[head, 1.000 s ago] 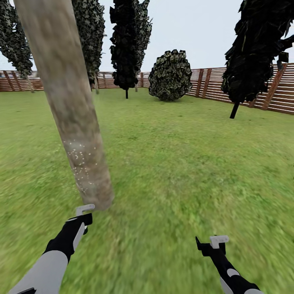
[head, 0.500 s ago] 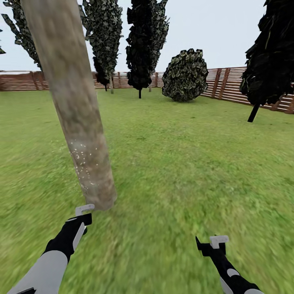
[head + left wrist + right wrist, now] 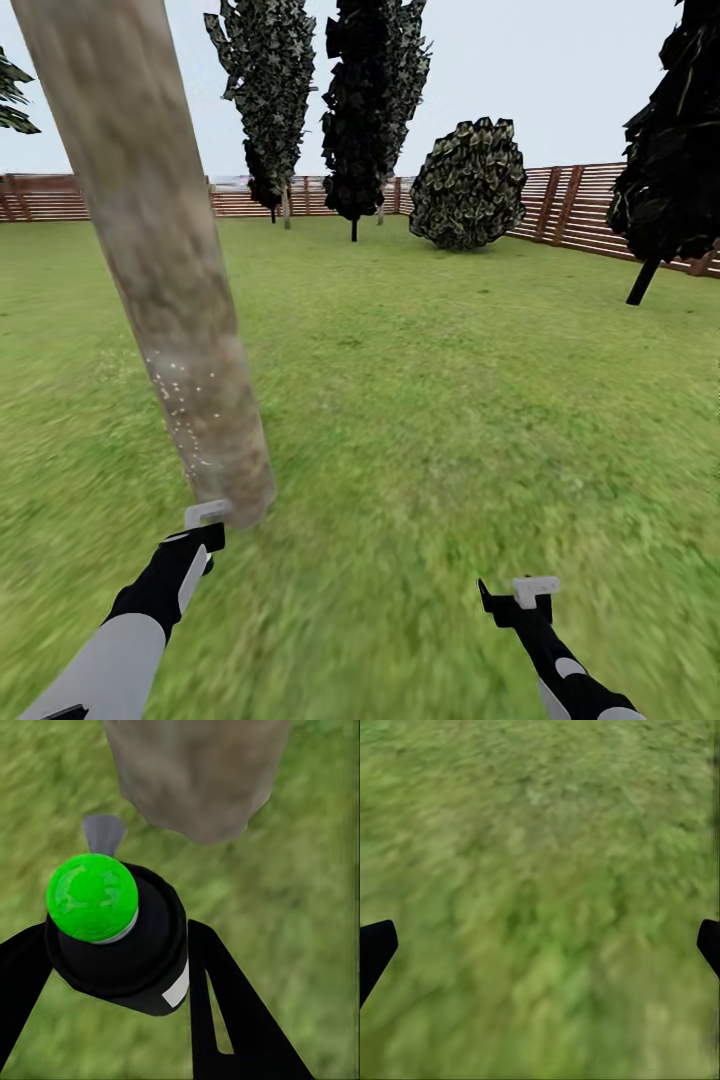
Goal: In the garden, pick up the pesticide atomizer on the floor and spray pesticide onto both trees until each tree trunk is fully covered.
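A thick grey-tan tree trunk leans across the left of the head view, its base on the grass just beyond my left gripper. White specks of pesticide dot its lower part. The left wrist view shows the left gripper shut on the pesticide atomizer, a black bottle with a green spot and a white label, pointing at the trunk base. My right gripper hangs over bare grass, and its fingertips stand wide apart at the edges of the right wrist view.
Green lawn stretches ahead to a brown slatted fence. Tall dark leafy shapes and a round bush stand far back. Another dark crown on a thin leaning stem is at the right.
The whole head view has swung left, so the bush and fence now sit further right in the picture. Both arms hold the same pose, and the specks stay on the trunk.
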